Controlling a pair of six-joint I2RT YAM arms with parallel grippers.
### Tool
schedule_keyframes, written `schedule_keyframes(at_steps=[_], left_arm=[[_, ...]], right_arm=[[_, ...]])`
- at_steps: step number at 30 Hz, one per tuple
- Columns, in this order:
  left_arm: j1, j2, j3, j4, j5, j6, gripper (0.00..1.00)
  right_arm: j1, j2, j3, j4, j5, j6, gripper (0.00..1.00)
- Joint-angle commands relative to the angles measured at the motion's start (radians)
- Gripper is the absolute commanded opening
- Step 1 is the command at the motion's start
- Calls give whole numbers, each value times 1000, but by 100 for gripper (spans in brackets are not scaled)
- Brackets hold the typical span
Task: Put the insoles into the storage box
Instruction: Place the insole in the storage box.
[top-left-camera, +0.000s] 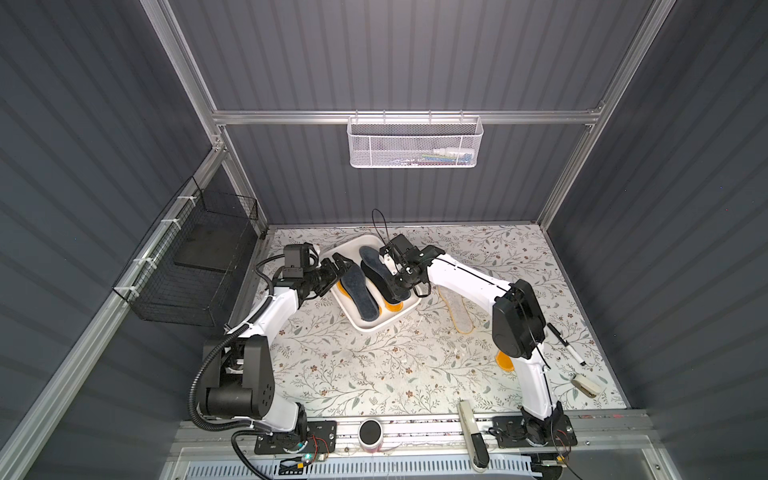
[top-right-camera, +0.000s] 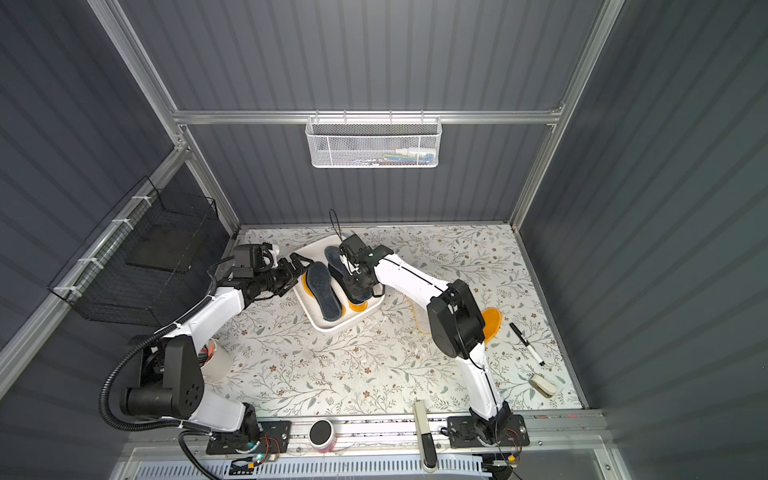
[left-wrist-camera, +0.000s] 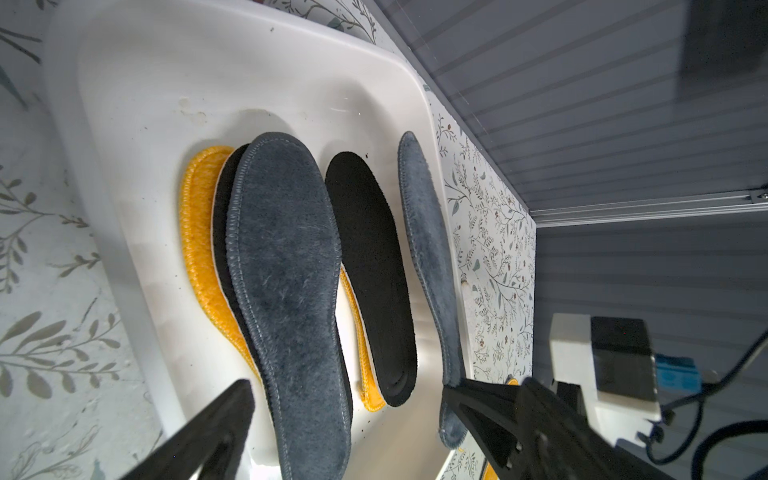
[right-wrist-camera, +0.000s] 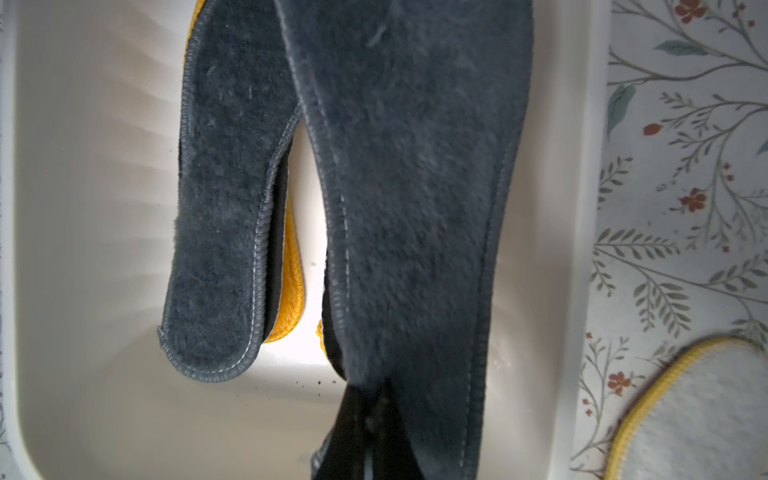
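- Over the storage box (top-left-camera: 374, 328), at the back-middle of the tabletop (top-left-camera: 374, 374), pinching one fuzzy grey-blue insole (top-left-camera: 370, 257) by its end in the closed right jaws, tilting it on edge.
- Holding the left jaws spread wide at the box's left rim, gripping nothing.
- Lying inside: the other grey-blue insole (top-left-camera: 360, 296) atop a black insole (left-wrist-camera: 222, 199) and an orange-yellow insole (left-wrist-camera: 197, 232); beside those, a second black insole (left-wrist-camera: 374, 282) over another orange-yellow pad (left-wrist-camera: 371, 397).
- Leaving two out on the tabletop: a pale-side-up insole (top-left-camera: 457, 311) with yellow edging just right of the box, a last orange insole (top-right-camera: 492, 322) partly hidden behind the right arm (top-left-camera: 465, 274).
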Motion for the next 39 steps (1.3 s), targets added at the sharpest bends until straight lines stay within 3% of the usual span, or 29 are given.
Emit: schedule_keyframes(at_steps=[1, 39], left_arm=[[6, -7, -9, -9, 7, 12, 100], [6, 2, -14, -2, 18, 6, 100]], right_arm=[[10, 20, 27, -26, 21, 21, 0], [13, 157, 136, -53, 3, 93, 0]])
